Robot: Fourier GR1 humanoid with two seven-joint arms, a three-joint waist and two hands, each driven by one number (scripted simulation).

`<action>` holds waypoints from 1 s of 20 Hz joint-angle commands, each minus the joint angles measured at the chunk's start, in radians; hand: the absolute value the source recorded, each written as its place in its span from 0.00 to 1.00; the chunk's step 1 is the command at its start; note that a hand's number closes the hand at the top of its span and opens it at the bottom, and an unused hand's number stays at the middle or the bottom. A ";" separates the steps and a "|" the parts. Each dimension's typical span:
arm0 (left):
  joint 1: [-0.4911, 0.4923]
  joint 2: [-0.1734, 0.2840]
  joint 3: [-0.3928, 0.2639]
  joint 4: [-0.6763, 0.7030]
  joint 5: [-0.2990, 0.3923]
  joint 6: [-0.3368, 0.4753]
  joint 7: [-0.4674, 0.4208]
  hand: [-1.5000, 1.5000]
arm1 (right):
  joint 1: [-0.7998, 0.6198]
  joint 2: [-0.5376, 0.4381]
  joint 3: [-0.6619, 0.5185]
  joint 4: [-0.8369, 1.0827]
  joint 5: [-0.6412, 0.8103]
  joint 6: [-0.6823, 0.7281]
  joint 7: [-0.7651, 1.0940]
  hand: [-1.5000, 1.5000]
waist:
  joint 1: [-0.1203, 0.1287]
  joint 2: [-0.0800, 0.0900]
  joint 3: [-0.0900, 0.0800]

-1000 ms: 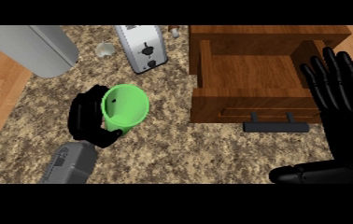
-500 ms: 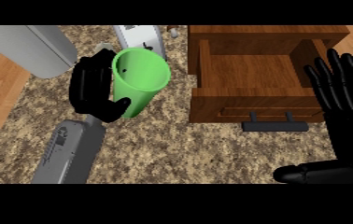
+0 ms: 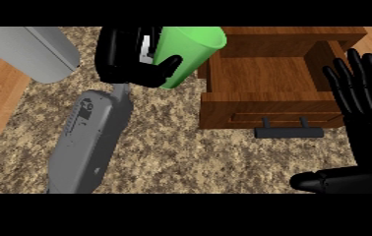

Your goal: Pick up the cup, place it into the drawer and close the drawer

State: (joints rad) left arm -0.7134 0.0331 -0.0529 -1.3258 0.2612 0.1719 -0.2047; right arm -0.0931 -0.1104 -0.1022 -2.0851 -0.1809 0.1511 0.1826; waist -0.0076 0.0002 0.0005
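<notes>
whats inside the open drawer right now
Only the bare wooden floor of the drawer shows; nothing lies in it. The green cup, held in the left hand, covers the drawer's left edge. The right hand hides its right side.

A single head view looks steeply down at the granite counter (image 3: 189, 156) from close above. The grey left forearm enters from the lower edge, at six o'clock. The open wooden drawer (image 3: 269, 77) fills the frame toward two o'clock, its far edge cropped.
</notes>
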 commanded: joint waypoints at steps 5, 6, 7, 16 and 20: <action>-0.198 -0.032 0.001 0.124 -0.051 0.064 0.092 1.00 | 0.047 -0.008 -0.048 0.057 -0.030 0.040 -0.072 0.00 | -0.003 0.001 0.000; -0.166 -0.030 0.006 0.123 -0.057 0.047 0.061 1.00 | 0.059 0.023 0.026 -0.059 0.002 -0.003 0.018 0.00 | -0.002 0.000 0.000; -0.232 -0.032 -0.035 0.152 -0.034 0.098 0.103 1.00 | 0.071 0.025 0.024 0.004 0.019 0.023 -0.056 0.00 | -0.005 0.001 0.000; -0.356 -0.033 -0.097 0.418 0.029 0.177 -0.009 1.00 | 0.046 -0.016 -0.042 0.078 -0.030 0.068 -0.098 0.00 | -0.014 0.003 0.000; -0.430 -0.033 -0.119 0.586 0.088 0.172 -0.081 1.00 | -0.021 0.030 0.019 0.095 0.043 -0.002 -0.071 0.00 | -0.023 0.007 0.000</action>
State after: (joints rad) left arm -1.0916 0.0006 -0.1426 -0.8663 0.2962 0.3338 -0.2255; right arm -0.0859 -0.0941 -0.0901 -2.0341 -0.1564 0.1642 0.1302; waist -0.0243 0.0047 0.0004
